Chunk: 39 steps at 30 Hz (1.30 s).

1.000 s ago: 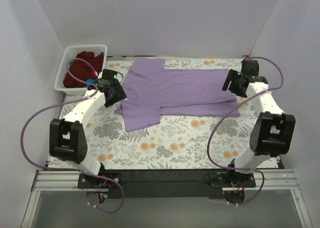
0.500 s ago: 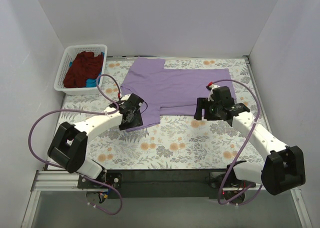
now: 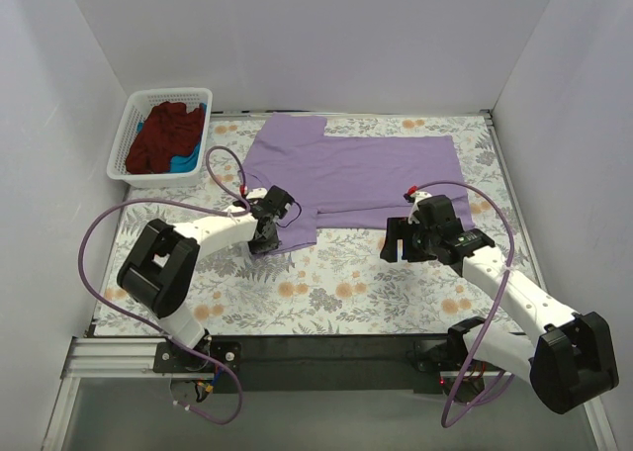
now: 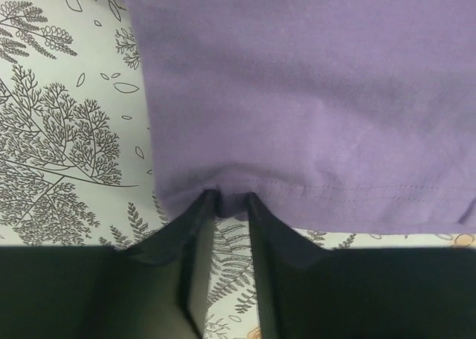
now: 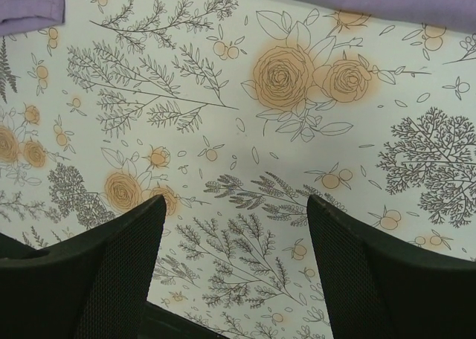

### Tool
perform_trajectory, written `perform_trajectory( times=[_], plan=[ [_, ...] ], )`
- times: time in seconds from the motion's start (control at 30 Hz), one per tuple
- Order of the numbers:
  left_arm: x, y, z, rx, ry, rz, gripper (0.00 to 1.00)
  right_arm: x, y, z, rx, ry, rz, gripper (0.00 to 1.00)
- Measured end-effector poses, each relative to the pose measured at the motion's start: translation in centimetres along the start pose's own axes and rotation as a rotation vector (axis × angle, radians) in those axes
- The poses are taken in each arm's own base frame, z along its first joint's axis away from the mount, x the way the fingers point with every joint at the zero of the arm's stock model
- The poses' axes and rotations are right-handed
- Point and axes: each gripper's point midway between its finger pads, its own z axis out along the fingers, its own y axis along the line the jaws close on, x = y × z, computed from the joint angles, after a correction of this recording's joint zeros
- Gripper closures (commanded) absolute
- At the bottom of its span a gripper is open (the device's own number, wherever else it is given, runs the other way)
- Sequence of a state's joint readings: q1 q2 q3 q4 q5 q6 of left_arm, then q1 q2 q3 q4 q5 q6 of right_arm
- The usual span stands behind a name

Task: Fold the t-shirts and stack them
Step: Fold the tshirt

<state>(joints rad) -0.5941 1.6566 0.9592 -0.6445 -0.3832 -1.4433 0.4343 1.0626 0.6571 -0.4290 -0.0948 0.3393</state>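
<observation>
Left gripper stands narrow, its tips pinching the lavender t-shirt at the hem. On the floral table that shirt lies spread toward 12 o'clock. White basket at 10 o'clock holds the maroon t-shirts. Right gripper gapes wide over the table's print at 4 o'clock.

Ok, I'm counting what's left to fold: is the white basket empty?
Not empty. The top view shows the basket holding a maroon t-shirt, with a blue t-shirt showing beside it.
</observation>
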Motion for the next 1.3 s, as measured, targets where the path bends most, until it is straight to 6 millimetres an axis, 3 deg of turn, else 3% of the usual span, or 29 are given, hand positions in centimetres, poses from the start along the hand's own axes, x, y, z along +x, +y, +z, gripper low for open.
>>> perform_trajectory(
  times=[0.07,0.23,0.3,0.5,0.63,0.8,0.97,1.13,1.3],
  plan=[
    [-0.3,-0.2,0.1,0.002,-0.009,-0.005,1.0,0.0,0.1,0.0,-0.007,0.001,-0.003,0.18],
    [-1.7,0.1,-0.6,-0.034,-0.045,0.008,1.0,0.3,0.1,0.5,-0.014,0.025,-0.022,0.18],
    [-4.1,-0.9,-1.6,-0.016,-0.089,0.004,1.0,0.4,0.0,0.9,-0.011,0.042,-0.029,0.18],
    [-13.7,-5.8,-3.7,0.074,-0.259,-0.034,1.0,-0.2,0.3,1.8,-0.023,0.076,-0.059,0.19],
    [-18.6,-7.9,-2.9,0.092,-0.33,-0.038,1.0,-0.5,0.7,2.5,-0.042,0.097,-0.083,0.2],
    [-22.7,-9.4,-0.3,0.078,-0.368,-0.023,1.0,-0.9,1.0,3.5,-0.057,0.121,-0.118,0.21],
    [-24.9,-9.6,2.0,0.069,-0.391,-0.01,1.0,-1.1,1.1,4.5,-0.064,0.149,-0.134,0.22],
    [-26.6,-9.8,3.0,0.082,-0.43,0.005,0.99,-1.5,1.2,5.4,-0.07,0.161,-0.141,0.22],
    [-27.6,-10.7,3.5,0.11,-0.468,0.021,0.83,-1.8,1.1,5.9,-0.066,0.163,-0.143,0.22]
  ],
)
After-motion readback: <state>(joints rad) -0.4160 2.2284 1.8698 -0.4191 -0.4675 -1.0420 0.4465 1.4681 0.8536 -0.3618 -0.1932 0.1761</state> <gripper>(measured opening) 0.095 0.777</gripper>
